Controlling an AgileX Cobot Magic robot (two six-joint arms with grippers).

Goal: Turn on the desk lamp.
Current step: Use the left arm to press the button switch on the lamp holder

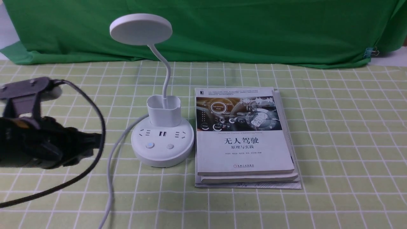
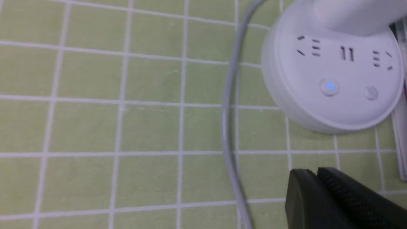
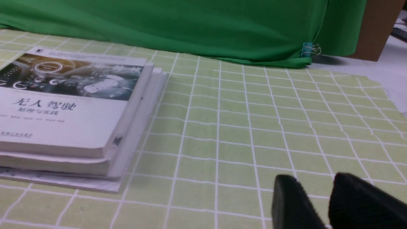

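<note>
The white desk lamp [image 1: 162, 144] stands left of centre, its flat disc head [image 1: 141, 28] raised on a thin bent neck above a cup holder [image 1: 163, 109]. Its round base [image 2: 334, 79] carries sockets and two buttons; the left button [image 2: 330, 86] glows blue and the right button [image 2: 370, 93] is unlit. My left gripper [image 1: 96, 140] hangs shut and empty to the left of the base, apart from it, with its fingertips [image 2: 305, 173] pressed together. The right gripper [image 3: 314, 181] is open over bare cloth, holding nothing, and is out of the front view.
A stack of books [image 1: 244, 136] lies right beside the lamp base. The lamp's white cord [image 1: 111, 168] runs from the base to the table's front edge, close to my left gripper. A green backdrop [image 1: 222, 28] closes off the back of the checked tablecloth.
</note>
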